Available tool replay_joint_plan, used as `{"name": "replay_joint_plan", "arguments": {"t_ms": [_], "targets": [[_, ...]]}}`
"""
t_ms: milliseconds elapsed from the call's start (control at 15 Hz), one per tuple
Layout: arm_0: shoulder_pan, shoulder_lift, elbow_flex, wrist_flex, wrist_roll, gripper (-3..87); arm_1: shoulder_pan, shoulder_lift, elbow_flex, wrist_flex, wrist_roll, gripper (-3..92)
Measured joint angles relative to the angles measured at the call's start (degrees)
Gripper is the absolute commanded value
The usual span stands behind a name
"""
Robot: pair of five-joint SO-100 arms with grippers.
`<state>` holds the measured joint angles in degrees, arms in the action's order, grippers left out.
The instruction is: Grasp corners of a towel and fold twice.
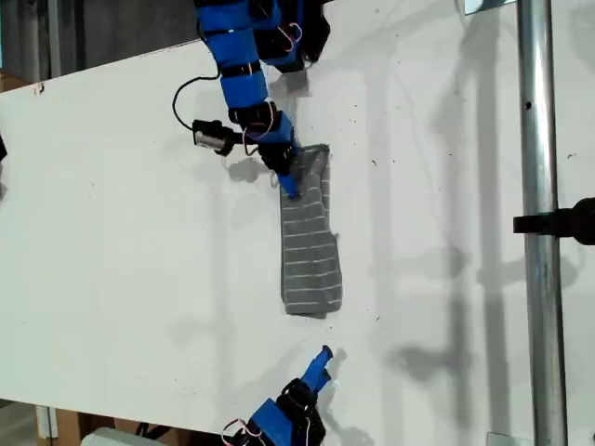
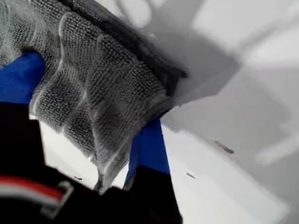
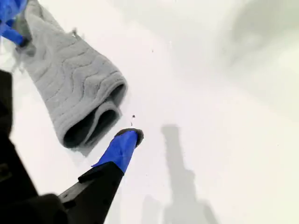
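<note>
The towel [image 1: 310, 243], grey with thin white stripes, lies on the white table [image 1: 121, 232] folded into a narrow strip. My first gripper [image 1: 289, 184] is shut on the strip's far end, and the first wrist view shows the grey cloth [image 2: 98, 88] draped between its blue fingers [image 2: 149, 147]. My second gripper [image 1: 323, 359] hovers near the table's front edge, a short way from the towel's folded near end [image 3: 88, 123] and not touching it. Only one of its blue fingers [image 3: 119, 148] shows, with nothing on it. Single corners cannot be made out.
A metal pole [image 1: 541, 223] with a black clamp [image 1: 562, 223] runs down the exterior view's right. A small black camera on a cable [image 1: 212, 137] hangs beside the first arm. The table's edge runs along the exterior view's upper left and bottom left.
</note>
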<state>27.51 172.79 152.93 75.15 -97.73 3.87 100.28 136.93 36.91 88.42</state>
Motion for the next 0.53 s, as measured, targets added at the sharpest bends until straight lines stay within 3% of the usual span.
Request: {"name": "replay_joint_plan", "arguments": {"t_ms": [67,133,200,267,400,533], "targets": [[0.1,7.6,2.6,0.5,0.0,53.5,0.0,-3.9,-2.4,-6.6,-0.1,27.4],[0.4,13.4,4.7,0.9,0.0,52.5,0.0,-6.8,-3.6,-12.2,-0.4,-0.2],[0.1,17.1,6.3,1.1,0.0,52.1,0.0,-7.9,-4.0,-14.0,-0.6,-0.2],[0.1,19.1,7.2,1.3,0.3,51.9,-0.5,-6.6,-3.8,-10.4,-1.0,-0.2],[0.1,21.0,7.7,1.3,1.6,50.7,-0.4,3.5,-1.6,3.8,-1.1,-0.2],[-0.4,22.5,7.8,1.4,4.2,50.6,-1.2,14.6,4.0,9.2,-0.3,17.0]]}}
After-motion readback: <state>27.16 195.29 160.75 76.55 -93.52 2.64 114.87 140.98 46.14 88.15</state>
